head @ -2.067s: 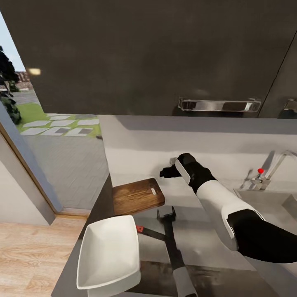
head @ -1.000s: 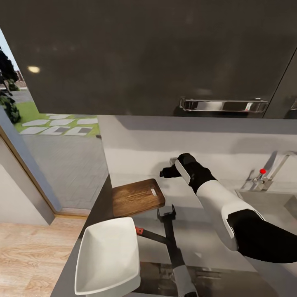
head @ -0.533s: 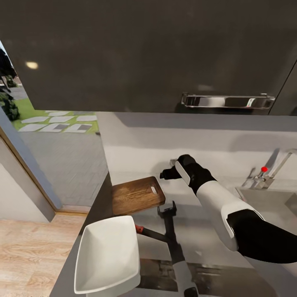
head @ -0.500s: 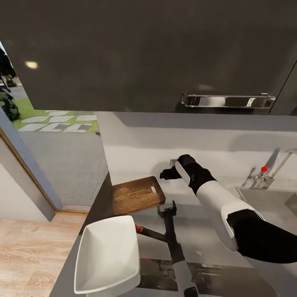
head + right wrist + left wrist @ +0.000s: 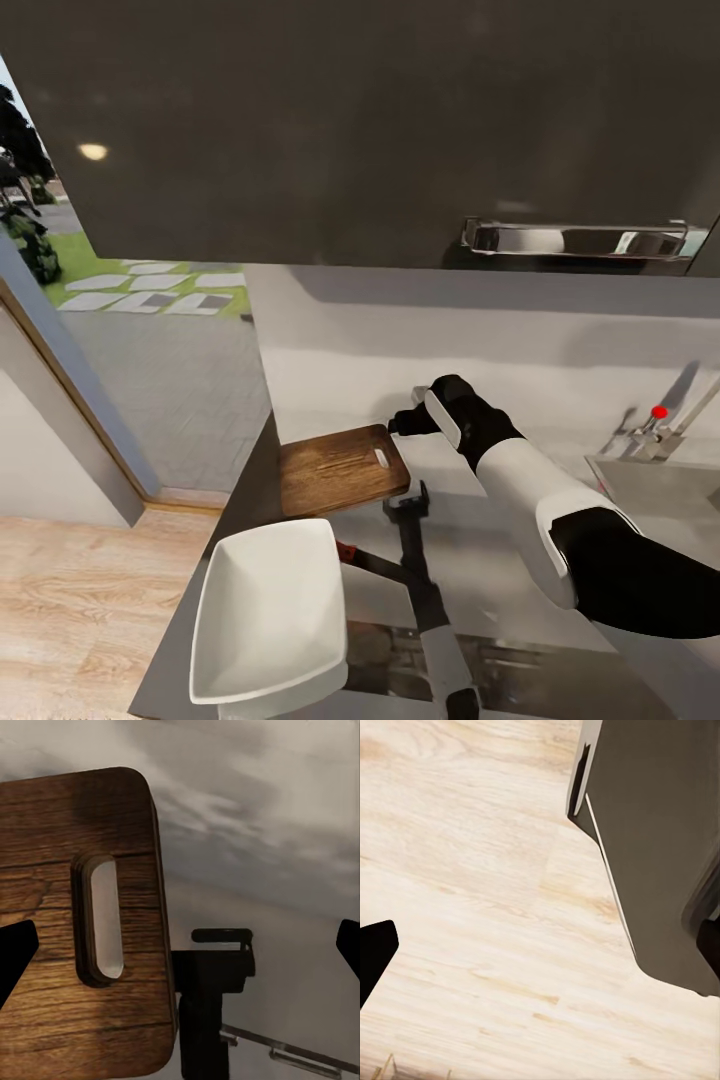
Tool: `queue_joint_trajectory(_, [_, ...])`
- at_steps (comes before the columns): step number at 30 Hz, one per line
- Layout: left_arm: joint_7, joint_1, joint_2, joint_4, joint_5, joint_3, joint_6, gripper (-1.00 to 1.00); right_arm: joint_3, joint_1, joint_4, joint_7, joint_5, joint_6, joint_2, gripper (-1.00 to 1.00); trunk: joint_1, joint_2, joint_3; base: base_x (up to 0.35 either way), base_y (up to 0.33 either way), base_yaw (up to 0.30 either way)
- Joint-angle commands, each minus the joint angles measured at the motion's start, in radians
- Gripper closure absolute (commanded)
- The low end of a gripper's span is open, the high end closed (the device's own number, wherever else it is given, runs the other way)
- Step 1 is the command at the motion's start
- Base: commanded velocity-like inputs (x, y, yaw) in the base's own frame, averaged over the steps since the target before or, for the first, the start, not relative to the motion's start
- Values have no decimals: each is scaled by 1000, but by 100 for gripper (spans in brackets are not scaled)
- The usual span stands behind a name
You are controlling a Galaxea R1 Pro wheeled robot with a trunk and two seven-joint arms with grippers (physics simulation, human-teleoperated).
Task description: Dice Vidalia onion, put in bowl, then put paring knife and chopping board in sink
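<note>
right hand (image 5: 400, 423) hovers spread wide over the slot end of the chopping board (image 5: 342, 469) on the bench (image 5: 480, 575); board looks stiff, flat, so grip an overhanging edge.

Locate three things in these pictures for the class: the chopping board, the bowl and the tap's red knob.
chopping board (image 5: 335, 471): head view, middle of its wooden face.
bowl (image 5: 270, 605): head view, white inner floor.
red knob (image 5: 659, 412): head view, on the knob itself, at the tap's base.
</note>
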State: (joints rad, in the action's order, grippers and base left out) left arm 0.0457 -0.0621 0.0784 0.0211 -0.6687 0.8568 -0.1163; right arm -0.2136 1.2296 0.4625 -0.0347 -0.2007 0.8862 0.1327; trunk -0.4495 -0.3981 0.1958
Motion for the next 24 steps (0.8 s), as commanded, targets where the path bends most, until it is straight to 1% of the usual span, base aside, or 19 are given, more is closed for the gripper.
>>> queue_joint_trajectory(1, [2,-1,0,0,-9,8,-3,-100,-6,1,1,-4,-7,4,-1,-100,-1,-2,2,0,0,23])
queue_joint_trajectory(8, [2,-1,-1,0,-9,8,-3,-100,-6,1,1,-4,-6,4,-1,-100,-1,-2,7,0,0,6])
queue_joint_trajectory(24, [2,-1,-1,0,-9,8,-3,-100,-7,1,-5,-4,-6,4,-1,-100,-1,-2,32,0,0,0])
